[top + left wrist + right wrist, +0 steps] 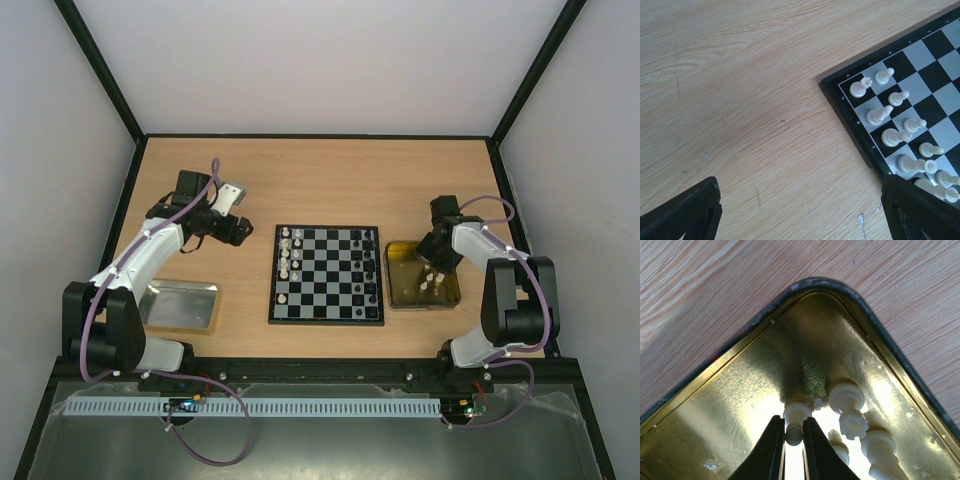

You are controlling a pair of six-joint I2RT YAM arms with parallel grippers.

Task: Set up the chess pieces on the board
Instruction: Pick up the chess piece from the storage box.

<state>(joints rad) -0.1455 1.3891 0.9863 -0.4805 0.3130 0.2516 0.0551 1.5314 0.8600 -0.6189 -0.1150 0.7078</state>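
The board (326, 274) lies flat in the middle of the table (330, 180), a little closer to the near edge than to the far one. White pieces (287, 255) stand in the two files on the side facing the left edge. Black pieces (370, 265) stand in the two files facing the right edge, and the squares between are bare. The gold tray (448, 290) sits just beside the board on the side toward the right edge, with more white pieces lying loose in it. The silver tray (180, 305) sits toward the near-left corner, well apart from the board. The right gripper (793, 427) reaches down into a corner of the gold tray, its jaws narrowed onto one white piece (797, 412), which is pinched by its stem just under the rounded top. Several other pieces (850, 405) lie close beside it on the tray floor, toward the rim. The left gripper (799, 182) hangs over bare wood between the board and the left edge, toward the far side. Its jaws are spread wide with nothing between them. Its wrist view shows the board's corner with the white ranks standing upright on their squares.
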